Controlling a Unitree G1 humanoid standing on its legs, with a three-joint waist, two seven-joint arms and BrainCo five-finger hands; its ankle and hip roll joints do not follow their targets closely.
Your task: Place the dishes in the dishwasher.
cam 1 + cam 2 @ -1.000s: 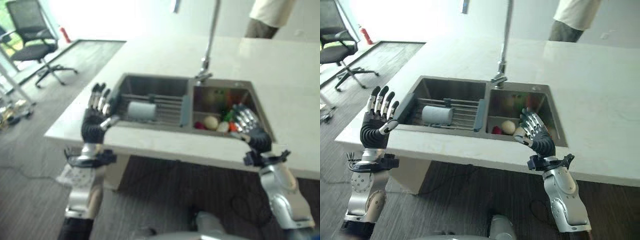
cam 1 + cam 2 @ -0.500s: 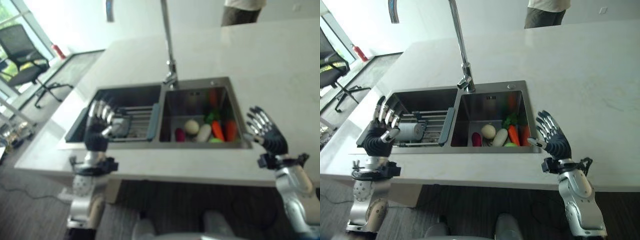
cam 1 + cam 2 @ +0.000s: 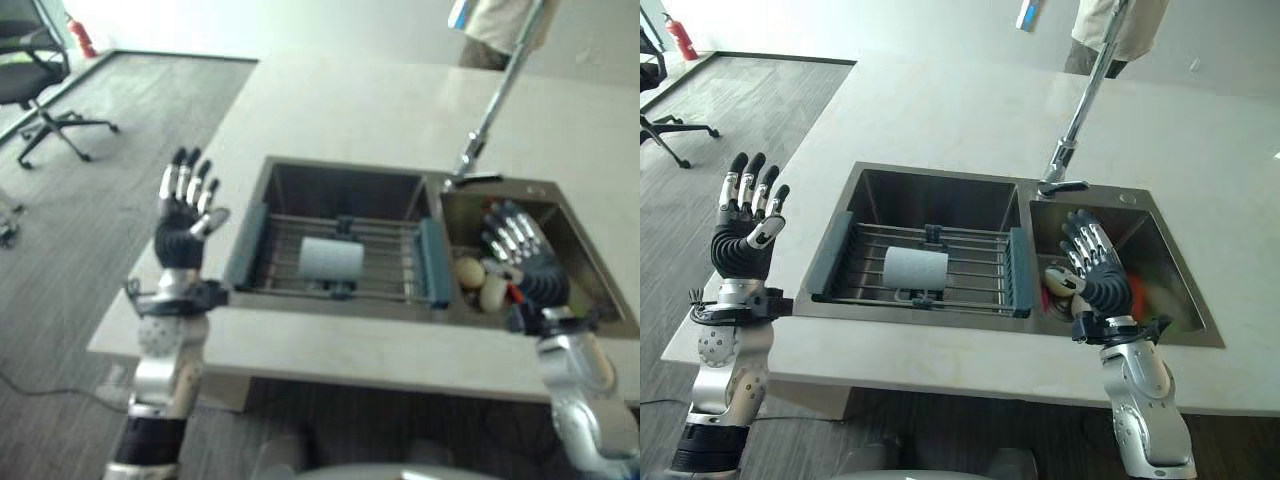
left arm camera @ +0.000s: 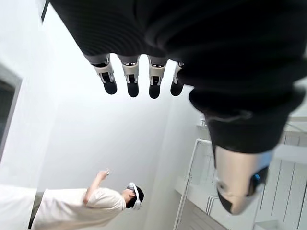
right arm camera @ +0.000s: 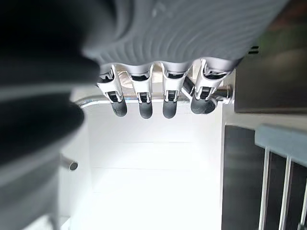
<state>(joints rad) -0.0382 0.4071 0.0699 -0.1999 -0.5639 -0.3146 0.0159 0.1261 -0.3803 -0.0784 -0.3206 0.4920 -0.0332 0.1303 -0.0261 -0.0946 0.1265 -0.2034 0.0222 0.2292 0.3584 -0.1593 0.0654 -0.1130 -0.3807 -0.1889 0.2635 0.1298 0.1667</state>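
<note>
Both robot hands empty, fingers spread: left robot hand raised beside bench, right robot hand over right basin. Pale cup lies sideways on sink rack. Advice: approach cup from above, wrap fingers round barrel, avoid rack bars.

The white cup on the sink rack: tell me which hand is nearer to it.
Left, narrowly. The left hand is raised over the counter's edge, outside the left basin holding the white cup. The right hand is over the right basin, beyond the divider.

White cup on sink rack
</note>
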